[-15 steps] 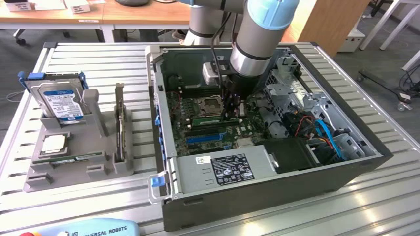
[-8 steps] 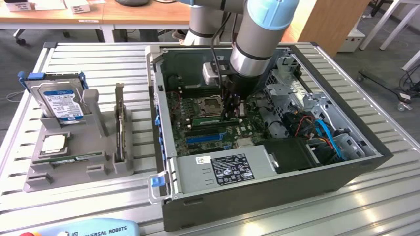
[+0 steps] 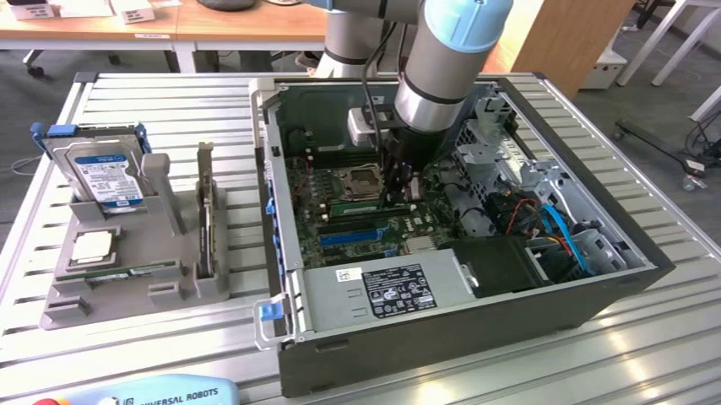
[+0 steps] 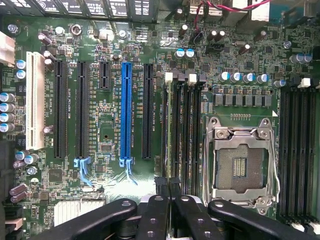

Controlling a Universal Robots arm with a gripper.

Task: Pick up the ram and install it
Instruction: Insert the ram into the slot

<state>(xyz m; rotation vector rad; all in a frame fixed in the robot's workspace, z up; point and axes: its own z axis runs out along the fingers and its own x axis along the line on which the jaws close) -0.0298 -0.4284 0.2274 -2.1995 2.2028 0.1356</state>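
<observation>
A ram (image 4: 170,130), a thin green stick seen edge-on, stands in the memory slot nearest the black and blue expansion slots, beside the open processor socket (image 4: 240,162). In the exterior view the same ram (image 3: 358,205) shows as a green strip on the motherboard. My gripper (image 4: 167,182) is shut, its black fingertips (image 4: 161,181) pressed together right over one end of that ram. I cannot tell whether they touch it. In the exterior view the gripper (image 3: 400,192) reaches down into the open computer case (image 3: 287,253).
Left of the case a grey holder (image 3: 67,312) carries a hard drive (image 3: 104,173), a square silver processor (image 3: 93,246), another green ram stick (image 3: 118,274) and an upright dark card (image 3: 205,219). Inside the case sit a power supply (image 3: 383,291), cables (image 3: 563,232) and a drive cage.
</observation>
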